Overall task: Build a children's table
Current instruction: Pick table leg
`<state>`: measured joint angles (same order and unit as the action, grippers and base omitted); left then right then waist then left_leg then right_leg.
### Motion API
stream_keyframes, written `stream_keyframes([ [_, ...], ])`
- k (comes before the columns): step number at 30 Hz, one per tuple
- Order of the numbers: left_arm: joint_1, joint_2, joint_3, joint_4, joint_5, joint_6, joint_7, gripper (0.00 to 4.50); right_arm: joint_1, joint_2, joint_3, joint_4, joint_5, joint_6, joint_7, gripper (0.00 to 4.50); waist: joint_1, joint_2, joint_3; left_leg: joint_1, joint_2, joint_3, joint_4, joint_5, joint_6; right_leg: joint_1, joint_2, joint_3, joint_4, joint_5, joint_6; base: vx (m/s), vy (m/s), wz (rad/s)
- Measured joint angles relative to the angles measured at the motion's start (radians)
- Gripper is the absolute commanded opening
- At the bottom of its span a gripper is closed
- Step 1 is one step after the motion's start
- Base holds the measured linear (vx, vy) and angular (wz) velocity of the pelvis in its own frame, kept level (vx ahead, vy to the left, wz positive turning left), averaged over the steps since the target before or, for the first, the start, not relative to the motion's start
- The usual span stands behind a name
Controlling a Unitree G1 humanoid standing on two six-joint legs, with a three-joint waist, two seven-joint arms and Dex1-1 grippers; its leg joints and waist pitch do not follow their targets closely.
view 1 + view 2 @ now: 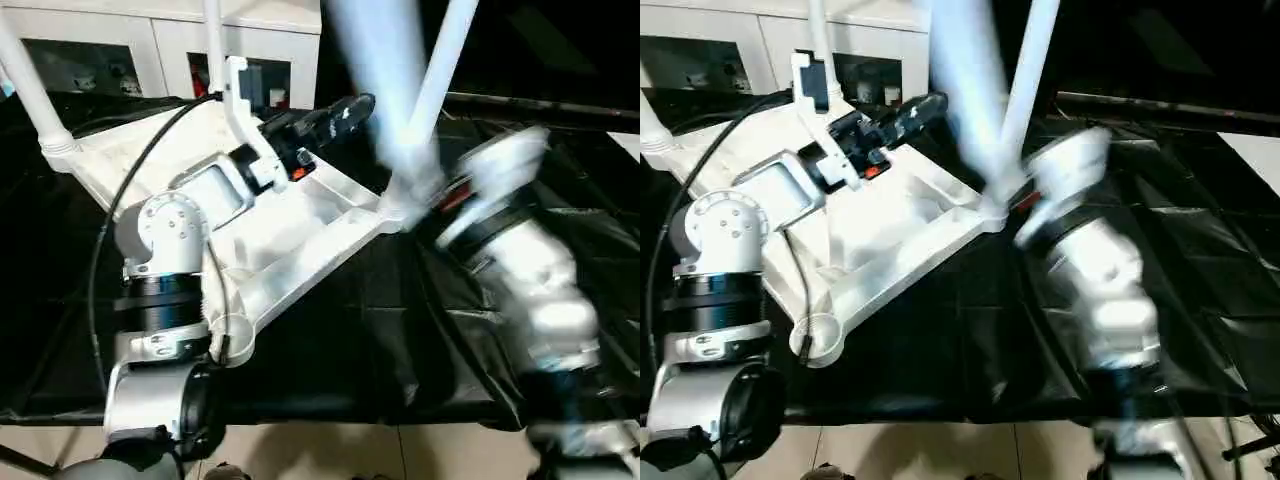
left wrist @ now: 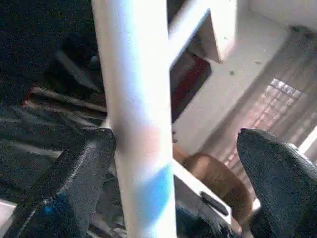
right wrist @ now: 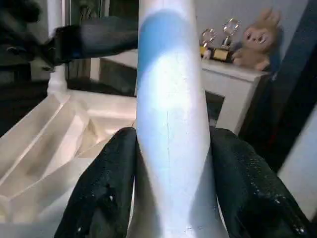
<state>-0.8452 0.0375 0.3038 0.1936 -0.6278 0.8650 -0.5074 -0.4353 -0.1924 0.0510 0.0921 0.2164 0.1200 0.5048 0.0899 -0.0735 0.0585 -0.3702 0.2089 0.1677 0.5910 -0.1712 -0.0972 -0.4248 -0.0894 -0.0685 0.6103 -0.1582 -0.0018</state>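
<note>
The table top [image 1: 300,225] is lying upside down on the black-covered desk [image 1: 1200,250], ribbed side up, with legs already standing in some of the corner sockets. One near corner socket [image 1: 812,340] looks empty to me.

The right jaws [image 3: 171,148] are clenched on a leg [image 3: 171,99], one finger on either side of the tube, and the table's ribs sit just past them. In the head views that leg [image 1: 375,80] is blurred and slanted, its lower end close to another leg [image 1: 440,70] at the far right corner. I can't tell if it's seated in anything.

The left jaws [image 2: 173,168] are released, fingers spread wide. A leg [image 2: 136,114] stands between them, touching or nearly touching one finger [image 2: 79,173] with a clear gap to the other.

Handling guess: hollow plastic, so light and stiff, not fragile, but smooth and round, so it'll want to spin or slide in the pads. Being long, a grip far from the socket end gives plenty of wobble at the tip. I'd hold the tube low, near the end that goes in, squeeze square across it, and push straight down the socket's axis. The top is light too, so it may skate on the cloth unless the other arm braces it by a rib or rim.
</note>
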Motion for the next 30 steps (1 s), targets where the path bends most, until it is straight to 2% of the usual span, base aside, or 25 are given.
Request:
stream_keyframes([
  [2, 0.000, -0.008, -0.003, 0.032, 0.027, -0.019, 0.037, 4.50, 0.000, 0.006, 0.017, 0.000, -0.017, -0.005, -0.003, 1.88, 0.000, -0.003, 0.001, 0.000, 0.000, 0.000, 0.000, 0.000, 0.000, 0.000, 0.000, 0.000, 0.000, 0.000, 0.000, 0.000, 0.000, 0.00],
  [6, -0.002, -0.022, 0.001, 0.090, 0.058, -0.062, 0.109, 4.50, -0.001, 0.011, 0.082, 0.014, -0.102, -0.017, -0.036, 1.88, -0.001, -0.005, 0.001, -0.001, 0.000, 0.000, 0.000, 0.000, 0.000, 0.000, 0.000, 0.000, 0.000, 0.000, 0.000, 0.000, 0.000, 0.00],
  [7, -0.003, -0.026, 0.003, 0.096, 0.061, -0.065, 0.121, 4.21, -0.004, 0.014, 0.095, 0.027, -0.123, -0.018, -0.049, 1.88, -0.001, -0.005, 0.002, -0.001, 0.000, 0.000, 0.000, 0.000, 0.000, 0.000, 0.000, 0.000, 0.000, 0.000, 0.000, 0.000, 0.000, 0.00],
  [12, -0.013, -0.036, 0.040, 0.136, 0.077, -0.088, 0.229, 3.95, -0.040, 0.025, 0.179, 0.090, -0.272, -0.023, -0.135, 1.88, -0.004, -0.008, 0.002, 0.000, 0.000, 0.000, 0.000, 0.000, 0.000, -0.001, 0.000, 0.000, 0.000, 0.000, 0.001, 0.000, 0.000, 0.00],
  [13, -0.016, -0.038, 0.046, 0.142, 0.078, -0.092, 0.244, 3.95, -0.042, 0.028, 0.194, 0.091, -0.291, -0.026, -0.145, 1.88, -0.003, -0.008, 0.002, 0.000, 0.000, -0.001, 0.000, 0.000, 0.000, -0.001, 0.001, 0.000, 0.000, 0.000, 0.001, 0.000, 0.000, 0.00],
  [14, -0.021, -0.038, 0.058, 0.155, 0.079, -0.102, 0.265, 3.74, -0.046, 0.034, 0.214, 0.095, -0.316, -0.036, -0.157, 1.88, -0.003, -0.008, 0.002, -0.001, 0.000, -0.001, 0.000, 0.000, 0.000, -0.001, 0.001, 0.000, 0.000, 0.000, 0.001, 0.000, 0.000, 0.00],
  [17, -0.035, -0.036, 0.091, 0.186, 0.080, -0.127, 0.306, 3.68, -0.055, 0.061, 0.250, 0.108, -0.358, -0.044, -0.188, 1.88, -0.003, -0.012, 0.001, -0.001, 0.000, -0.001, 0.000, 0.000, 0.000, -0.001, 0.001, 0.000, 0.000, 0.000, 0.001, 0.000, 0.000, 0.00],
  [20, -0.035, -0.035, 0.105, 0.193, 0.079, -0.131, 0.337, 3.34, -0.061, 0.074, 0.266, 0.121, -0.388, -0.044, -0.217, 1.88, -0.001, -0.015, 0.001, -0.001, 0.000, -0.001, 0.000, 0.000, 0.000, -0.001, 0.000, 0.000, 0.000, 0.000, 0.001, 0.000, 0.000, 0.00],
  [24, -0.035, -0.035, 0.119, 0.193, 0.073, -0.131, 0.362, 3.11, -0.068, 0.084, 0.274, 0.130, -0.410, -0.044, -0.233, 1.88, 0.001, -0.020, 0.001, -0.001, 0.000, -0.001, 0.000, 0.000, 0.000, -0.001, 0.000, 0.000, 0.000, 0.000, 0.001, 0.000, 0.000, 0.00],
  [25, -0.035, -0.036, 0.120, 0.193, 0.073, -0.131, 0.365, 2.97, -0.068, 0.087, 0.274, 0.134, -0.410, -0.044, -0.237, 2.23, 0.000, -0.021, 0.001, -0.001, 0.000, -0.001, 0.000, 0.000, 0.000, -0.001, 0.000, 0.000, 0.000, 0.000, 0.001, 0.000, 0.000, 0.00],
  [26, -0.035, -0.037, 0.120, 0.193, 0.073, -0.131, 0.370, 2.91, -0.070, 0.093, 0.272, 0.143, -0.409, -0.044, -0.245, 2.23, -0.001, -0.023, 0.001, -0.001, 0.000, -0.001, 0.000, 0.000, 0.000, -0.001, 0.000, 0.000, 0.000, 0.000, 0.001, 0.000, 0.000, 0.00],
  [27, -0.035, -0.038, 0.121, 0.193, 0.072, -0.131, 0.372, 2.90, -0.072, 0.097, 0.270, 0.149, -0.408, -0.043, -0.250, 2.43, -0.001, -0.023, 0.002, -0.001, 0.000, -0.001, 0.000, 0.000, 0.000, -0.001, 0.000, 0.000, 0.000, 0.000, 0.001, 0.000, 0.000, 0.00],
  [30, -0.035, -0.049, 0.122, 0.193, 0.071, -0.131, 0.383, 2.51, -0.077, 0.103, 0.259, 0.163, -0.408, -0.037, -0.276, 2.69, -0.001, -0.024, 0.001, -0.001, 0.000, -0.001, 0.000, 0.000, 0.000, -0.001, 0.000, 0.000, 0.000, 0.000, 0.001, 0.000, 0.000, 0.00],
])
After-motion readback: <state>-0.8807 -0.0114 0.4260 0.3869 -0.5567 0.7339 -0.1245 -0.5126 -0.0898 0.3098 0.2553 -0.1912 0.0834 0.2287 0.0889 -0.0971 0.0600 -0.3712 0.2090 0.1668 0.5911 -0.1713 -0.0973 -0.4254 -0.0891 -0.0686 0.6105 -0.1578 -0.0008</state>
